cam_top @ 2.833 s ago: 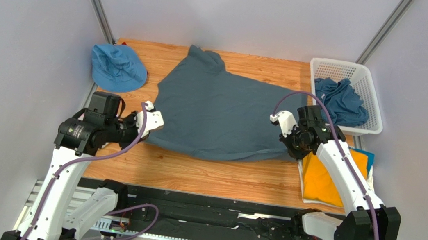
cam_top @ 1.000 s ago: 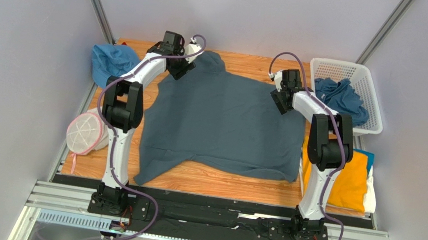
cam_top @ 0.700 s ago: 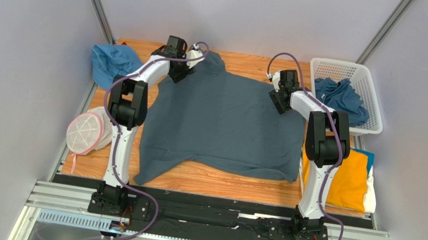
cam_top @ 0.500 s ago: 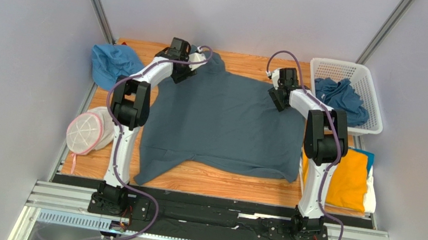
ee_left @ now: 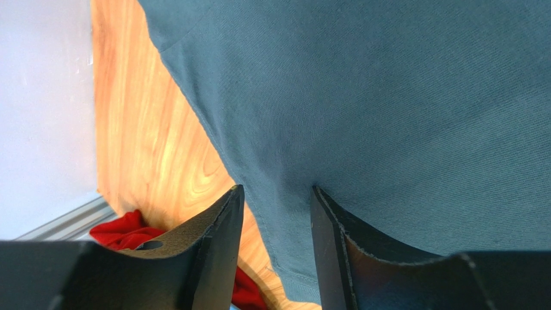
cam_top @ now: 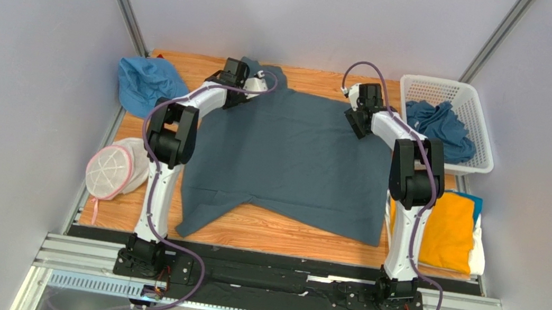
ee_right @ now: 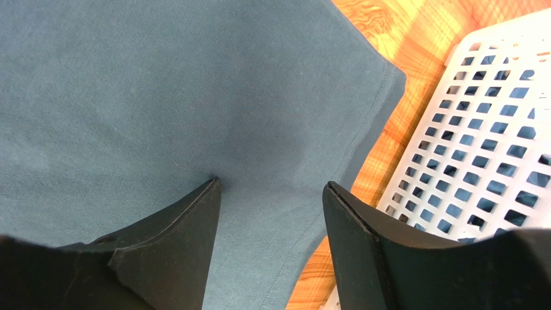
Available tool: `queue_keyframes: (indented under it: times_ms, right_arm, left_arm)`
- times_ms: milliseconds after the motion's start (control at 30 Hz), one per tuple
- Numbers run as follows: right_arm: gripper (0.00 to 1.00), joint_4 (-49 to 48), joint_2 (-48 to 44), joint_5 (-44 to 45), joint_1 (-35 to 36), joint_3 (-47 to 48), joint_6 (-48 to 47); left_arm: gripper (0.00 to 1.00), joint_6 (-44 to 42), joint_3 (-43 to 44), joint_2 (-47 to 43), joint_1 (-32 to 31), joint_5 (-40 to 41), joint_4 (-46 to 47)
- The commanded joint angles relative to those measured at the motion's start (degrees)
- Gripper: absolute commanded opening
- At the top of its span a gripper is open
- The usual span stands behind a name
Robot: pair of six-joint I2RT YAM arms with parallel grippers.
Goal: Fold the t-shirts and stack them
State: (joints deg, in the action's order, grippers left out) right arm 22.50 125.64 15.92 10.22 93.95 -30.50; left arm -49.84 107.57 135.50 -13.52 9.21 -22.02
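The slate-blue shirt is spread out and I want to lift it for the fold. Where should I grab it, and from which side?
Grip the slate-blue shirt at its two far corners, coming down from above: it lies flat, so only the hemmed edges offer cloth to pinch. The right gripper sits by the corner near the basket, the left gripper by the left hem.

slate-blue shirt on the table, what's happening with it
Both arms reach to the far edge of the slate-blue t-shirt, which lies spread on the wooden table. The left gripper sits at its far left edge, fingers astride the hem. The right gripper stands open over the far right corner beside the white basket. A mustard-yellow t-shirt lies at the right.
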Motion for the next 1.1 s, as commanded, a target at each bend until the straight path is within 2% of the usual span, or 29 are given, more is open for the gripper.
queue_keyframes:
  times_ms: [0, 500, 833, 1067]
  right_arm:
    - [0.64, -0.18, 1.71, -0.28, 0.24, 2.55, -1.49]
    - [0.64, 2.28, 8.38, -0.72, 0.24, 13.35, -2.11]
    - [0.64, 2.02, 12.52, -1.95, 1.47, 18.98, -3.07]
    - [0.64, 1.23, 14.71, -0.64, 1.47, 22.06, -4.04]
  left_arm:
    - [0.51, -2.10, -4.47, -0.50, 0.42, 2.65, 1.54]
    - [0.49, -1.13, -10.53, -3.05, 1.39, 3.53, 3.39]
    - [0.47, -3.59, -13.96, -3.93, 1.92, 6.16, 4.44]
    - [0.47, -3.86, -9.49, -0.51, 3.41, 8.80, 4.62]
